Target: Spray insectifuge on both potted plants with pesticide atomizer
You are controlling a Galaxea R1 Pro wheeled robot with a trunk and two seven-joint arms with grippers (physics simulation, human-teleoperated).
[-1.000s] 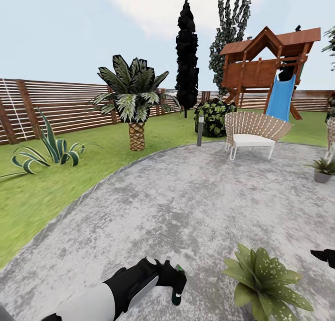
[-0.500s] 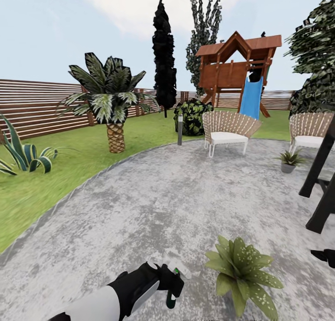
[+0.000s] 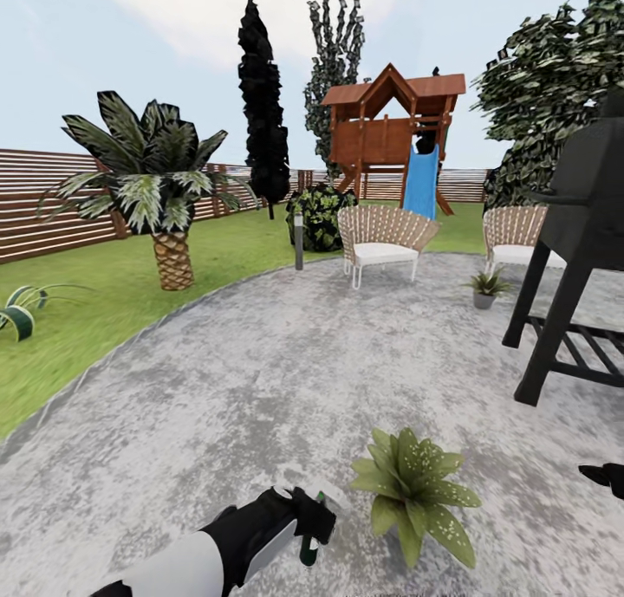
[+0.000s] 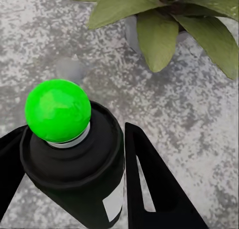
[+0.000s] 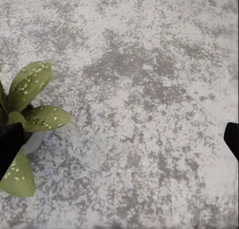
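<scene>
- Two plants to hit, and I'm parked next to the first one: the near potted plant (image 3: 414, 491) sits on the paved circle (image 3: 286, 380) just right of my left gripper (image 3: 314, 521).
- Left gripper fingers (image 4: 149, 184) are clamped around the pesticide atomizer (image 4: 74, 159), one on each side of the dark bottle. From the left wrist cam I'm looking past its green cap straight at the speckled leaves and a bit of grey pot, so the bottle is close to the plant but not touching it.
- Right gripper (image 3: 604, 476) is barely poking in at the head cam's edge. I can't tell whether its fingers are spread or closed; doesn't look like it's carrying anything, but no promises.
- Second potted plant (image 3: 486, 287) is well off across the paving, between the two wicker chairs (image 3: 381, 242), near the black grill stand (image 3: 579, 259).
- So pickup's done and I'd call this the start of spraying plant one. Faint whitish haze by the bottle's top.
- Next move as I see it: get the nozzle aimed over the rosette and sweep it so every leaf gets covered, then roll over to the far one.
</scene>
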